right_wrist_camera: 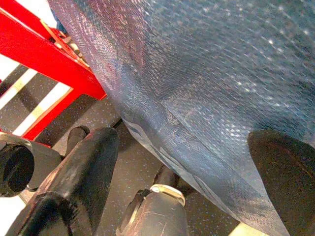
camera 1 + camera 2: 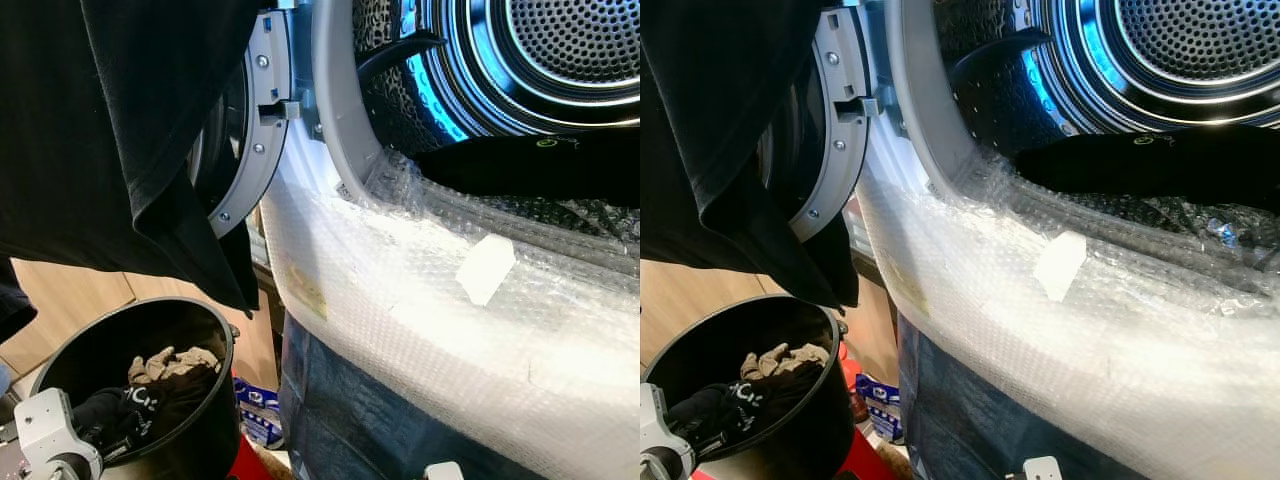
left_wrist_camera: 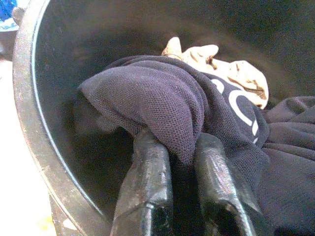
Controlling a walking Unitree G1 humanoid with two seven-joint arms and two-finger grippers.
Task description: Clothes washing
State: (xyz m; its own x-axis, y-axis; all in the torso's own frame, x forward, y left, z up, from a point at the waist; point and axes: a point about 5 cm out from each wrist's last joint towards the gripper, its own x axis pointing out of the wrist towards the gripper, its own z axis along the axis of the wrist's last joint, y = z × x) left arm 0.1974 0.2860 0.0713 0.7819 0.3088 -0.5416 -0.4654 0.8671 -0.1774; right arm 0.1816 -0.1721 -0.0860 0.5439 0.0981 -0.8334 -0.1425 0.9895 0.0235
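Note:
A black bucket (image 2: pixel 215 420) stands on the floor at the lower left, below the washer's open door (image 2: pixel 262 130). In it lie a dark mesh garment with white letters (image 3: pixel 162 98) and a beige cloth (image 2: pixel 170 362). My left gripper (image 3: pixel 179 147) reaches into the bucket and is shut on a fold of the dark garment. Another black garment (image 2: pixel 520 165) lies across the lip of the drum (image 2: pixel 560 50), which is lit blue. My right gripper (image 1: pixel 184 142) hangs low beside the washer's front, fingers (image 1: pixel 93 152) wide apart and holding nothing.
Bubble wrap (image 2: pixel 420 290) covers the washer's front below the opening, with a white tape patch (image 2: pixel 485 268). A large black cloth (image 2: pixel 120 130) hangs at the upper left before the door. A red frame (image 1: pixel 44 54) stands on the dark floor. Blue packaging (image 2: pixel 258 410) lies near the bucket.

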